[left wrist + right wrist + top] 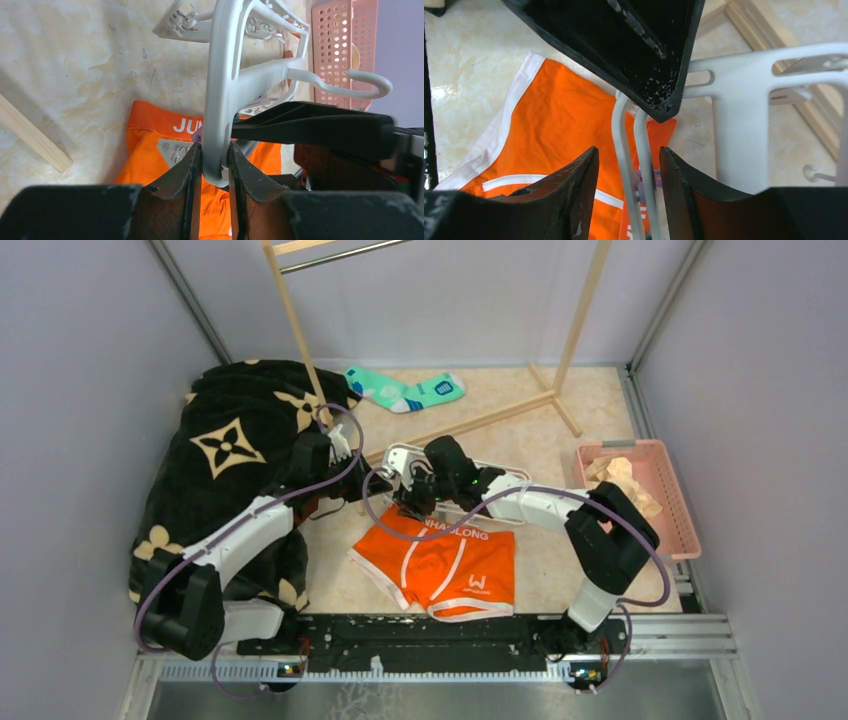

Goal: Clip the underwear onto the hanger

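The left gripper (pixel 215 152) pinches the white hanger (pixel 223 80) tight, the right gripper (pixel 629 157) is open around two thin white rods (pixel 620 145), and the orange underwear (pixel 440 565) (it says "HAOLONG" and W) lies flat on the table (pixel 560 575).

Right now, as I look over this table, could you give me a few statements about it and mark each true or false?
1. The left jaws are clamped on the white hanger. True.
2. The orange underwear is lifted off the table. False: it lies spread out on it.
3. The teal sock is in the pink basket. False: it lies on the table by the foot of the wooden rack.
4. The right jaws stand open around two thin white rods of the hanger. True.
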Action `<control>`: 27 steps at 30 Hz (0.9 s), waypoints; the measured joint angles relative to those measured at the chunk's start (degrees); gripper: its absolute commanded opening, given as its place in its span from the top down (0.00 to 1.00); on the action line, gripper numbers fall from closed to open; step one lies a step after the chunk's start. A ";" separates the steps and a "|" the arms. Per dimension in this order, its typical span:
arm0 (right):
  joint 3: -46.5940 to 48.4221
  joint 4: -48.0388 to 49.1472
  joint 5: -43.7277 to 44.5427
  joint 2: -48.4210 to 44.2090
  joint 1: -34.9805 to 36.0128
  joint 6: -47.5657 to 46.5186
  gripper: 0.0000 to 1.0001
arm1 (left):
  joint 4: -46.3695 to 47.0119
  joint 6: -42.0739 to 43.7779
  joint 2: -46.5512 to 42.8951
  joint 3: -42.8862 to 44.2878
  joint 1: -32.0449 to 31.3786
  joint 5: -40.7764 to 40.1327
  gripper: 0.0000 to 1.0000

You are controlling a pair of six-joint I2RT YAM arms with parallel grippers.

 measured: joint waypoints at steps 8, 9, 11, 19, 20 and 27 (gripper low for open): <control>0.04 0.20 0.20 1.31 -0.07 -1.51 0.91 | -1.25 1.09 -1.05 0.00 0.04 -0.52 0.45; 0.07 -0.09 0.04 1.05 -0.07 -0.94 0.95 | -1.51 1.57 -1.49 0.02 0.04 -0.74 0.37; 0.11 -1.53 -1.05 0.83 -0.57 -0.59 1.00 | -2.08 2.49 -2.84 0.15 0.02 -0.98 0.25; 1.64 -9.31 -4.81 -0.02 -5.86 -2.47 1.00 | -1.86 6.86 -8.35 1.66 0.04 -1.40 0.10; 2.67 -10.93 -5.57 -0.04 -6.38 -3.13 1.00 | -1.86 7.69 -8.68 1.84 0.04 -1.31 0.09; 10.49 -22.62 -10.34 -0.50 -9.05 -8.79 1.00 | -1.79 15.61 -12.98 2.05 0.09 -0.79 0.06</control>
